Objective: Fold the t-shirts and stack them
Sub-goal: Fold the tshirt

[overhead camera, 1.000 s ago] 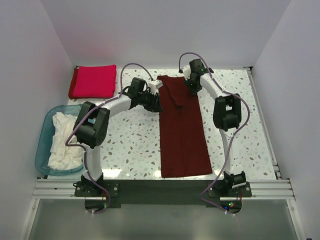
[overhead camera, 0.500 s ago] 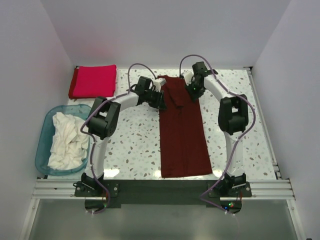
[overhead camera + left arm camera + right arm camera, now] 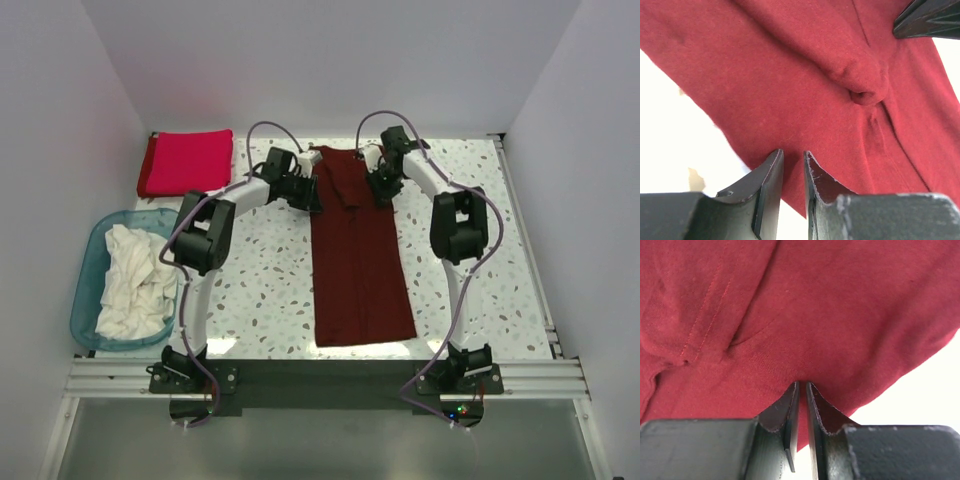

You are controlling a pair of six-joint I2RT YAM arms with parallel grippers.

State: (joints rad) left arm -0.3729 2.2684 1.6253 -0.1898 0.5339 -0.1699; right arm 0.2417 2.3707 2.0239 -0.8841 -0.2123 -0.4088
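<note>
- The long t-shirt lies mid-tabletop, running front to back.
- A folded t-shirt sits back-left.
- The tub at the left edge holds crumpled t-shirts.

One dark maroon cloth t-shirt, one folded bright crimson cloth t-shirt, one translucent blue plastic tub; white cloth shirts heaped inside, number unclear.

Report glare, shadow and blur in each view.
Top external: even light, sharp throughout, glare spots along the table's front edge. Left wrist: table blown white beside the maroon t-shirt; left gripper dark, slightly soft. Right wrist: same white burnout lower right; right gripper silhouetted.
</note>
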